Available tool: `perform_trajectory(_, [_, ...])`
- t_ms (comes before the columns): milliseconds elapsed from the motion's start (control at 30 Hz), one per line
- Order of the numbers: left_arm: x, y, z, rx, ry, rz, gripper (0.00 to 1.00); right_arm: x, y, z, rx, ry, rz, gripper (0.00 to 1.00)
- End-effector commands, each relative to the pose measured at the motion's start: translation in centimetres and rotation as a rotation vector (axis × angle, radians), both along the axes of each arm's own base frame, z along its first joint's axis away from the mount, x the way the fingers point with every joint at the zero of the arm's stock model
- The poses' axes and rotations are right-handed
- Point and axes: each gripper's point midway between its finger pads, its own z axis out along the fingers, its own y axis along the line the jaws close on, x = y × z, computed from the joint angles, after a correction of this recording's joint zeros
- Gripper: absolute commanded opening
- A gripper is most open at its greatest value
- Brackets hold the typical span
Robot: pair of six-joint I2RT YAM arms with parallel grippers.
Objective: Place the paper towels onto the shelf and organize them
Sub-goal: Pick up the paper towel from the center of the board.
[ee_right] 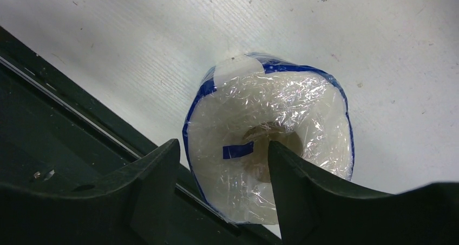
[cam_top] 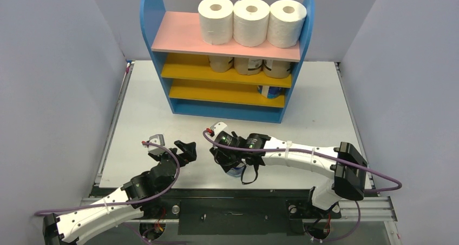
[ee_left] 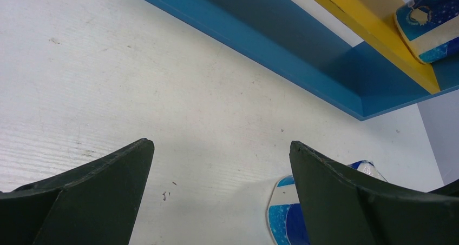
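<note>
The blue-and-white roll [ee_right: 270, 104] stands on the worktop [cam_top: 141, 120] well in front of the shelf [cam_top: 227, 111], and the right tool [ee_right: 222, 145], straddling its wall with grip impossible to confirm, should seat one finger deep in its hollow before lifting, while the left tool [ee_left: 221, 143] gapes empty.

Blue-and-white wrapped roll [ee_right: 270, 110] stands on end on the table [ee_right: 135, 39]; fingers [ee_right: 151, 191] straddle its wall.

The small blue-sided shelf with coloured boards [cam_top: 173, 37] stands mid-back on the white table [cam_top: 141, 104]. Three plain white paper towel rolls [cam_top: 249, 20] line its top board's right part, three tan-wrapped rolls [cam_top: 248, 65] sit directly below, and one blue-and-white wrapped roll [cam_top: 269, 91] lies at the next board's right end. Another blue-and-white wrapped roll [ee_right: 265, 115] stands on the table's front edge
</note>
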Motion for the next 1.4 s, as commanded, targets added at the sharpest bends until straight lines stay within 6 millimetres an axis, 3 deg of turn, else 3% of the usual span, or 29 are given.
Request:
perform_trajectory(0, [0.3,-0.2,1.3,-0.04,-0.025,0.012,0.96,0.8,0.3,0.3,-0.018,-0.034,-0.005,0.56])
perform_trajectory(567, [0.2,-0.3,1.2,-0.042,-0.019,0.005,0.96,0.0,0.2,-1.7,-0.073,0.001,0.019,0.42])
perform_trajectory(800, [0.3,-0.2,1.2,-0.043,-0.024,0.011,0.96,-0.1,0.0,-1.5,-0.084,-0.009,0.024,0.33])
perform_trajectory(1133, [0.5,-0.3,2.6,-0.04,-0.029,0.018,0.96,0.6,-0.6,1.4,-0.085,-0.071,0.033,0.2])
perform_trajectory(1367, [1.2,-0.9,4.0,0.017,-0.041,0.022,0.96,1.2,-1.7,4.5,-0.07,-0.127,0.017,0.18])
